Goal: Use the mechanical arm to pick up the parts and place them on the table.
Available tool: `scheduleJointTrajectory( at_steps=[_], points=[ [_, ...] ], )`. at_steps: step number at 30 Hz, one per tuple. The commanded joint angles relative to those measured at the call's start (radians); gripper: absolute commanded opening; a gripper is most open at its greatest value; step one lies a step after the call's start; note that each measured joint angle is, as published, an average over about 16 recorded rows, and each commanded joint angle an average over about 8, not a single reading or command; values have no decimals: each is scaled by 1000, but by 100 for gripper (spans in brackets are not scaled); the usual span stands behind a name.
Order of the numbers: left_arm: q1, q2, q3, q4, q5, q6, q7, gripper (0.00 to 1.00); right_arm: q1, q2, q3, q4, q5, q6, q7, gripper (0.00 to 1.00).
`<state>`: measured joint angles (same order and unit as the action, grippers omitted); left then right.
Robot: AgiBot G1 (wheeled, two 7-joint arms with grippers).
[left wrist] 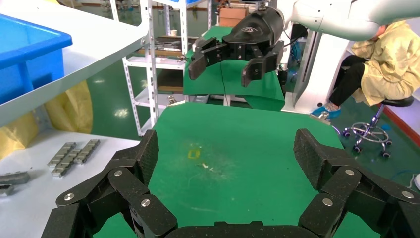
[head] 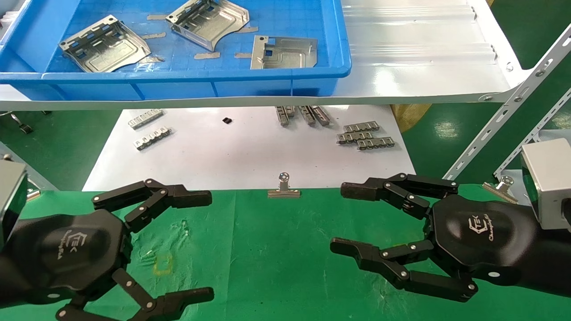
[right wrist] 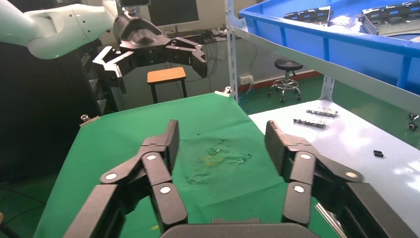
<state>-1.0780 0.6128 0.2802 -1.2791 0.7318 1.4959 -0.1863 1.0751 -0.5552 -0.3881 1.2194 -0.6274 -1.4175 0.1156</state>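
Bright, even overhead light across the scene. Strong glare blooms on the glossy white shelf (head: pixel 415 67), washing out its surface, and paler sheen sits on the white sheet (head: pixel 241 151). Soft shadows only, under the blue bin (head: pixel 178 84). The green table (head: pixel 276 249) between both sets of open jaws reads crisp. In both wrist views the near fingers (left wrist: pixel 133 198) look slightly soft.

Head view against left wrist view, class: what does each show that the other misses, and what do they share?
Of the two, only the head view shows the three stamped metal parts lying inside the blue bin. Only the left wrist view shows a seated person in a yellow coat beyond the table. Both show the green cloth table, the open right gripper above it, and slotted metal strips on the white sheet.
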Motion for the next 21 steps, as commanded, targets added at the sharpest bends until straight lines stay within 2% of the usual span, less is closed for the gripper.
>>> scheduleJointTrajectory(
  at_steps=[1, 21],
  points=[
    [0, 0, 0, 0, 0, 0, 0, 100, 0, 0, 0, 0, 0, 0, 0, 0],
    [0, 0, 0, 0, 0, 0, 0, 100, 0, 0, 0, 0, 0, 0, 0, 0]
  ],
)
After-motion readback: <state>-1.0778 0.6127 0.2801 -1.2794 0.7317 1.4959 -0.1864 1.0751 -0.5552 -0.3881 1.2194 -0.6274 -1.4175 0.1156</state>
